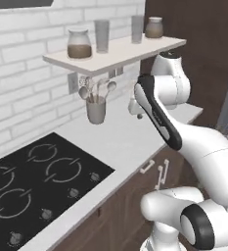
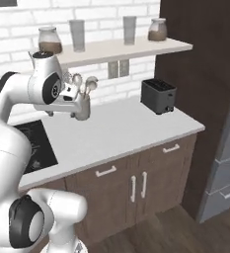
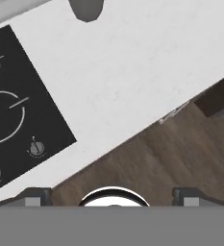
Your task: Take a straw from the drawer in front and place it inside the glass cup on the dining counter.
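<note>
Clearly needs the drawer [image 2: 122, 164] open first: sits shut under the worktop edge, straw prob. inside, unseen. Hangs high above w/ gripper [image 3: 112, 198] spread wide, holding nothing. Drop low, meet the handle [image 2: 105, 171] square, close on it, pull straight out w/o twisting. Beyond: white worktop [image 2: 126, 133], black hob [image 1: 32, 181] to the left, utensil pot [image 1: 96, 110] by the brick wall, toaster [image 2: 158, 95] at the far end, shelf [image 2: 116, 49] w/ jars & tall glasses above.
</note>
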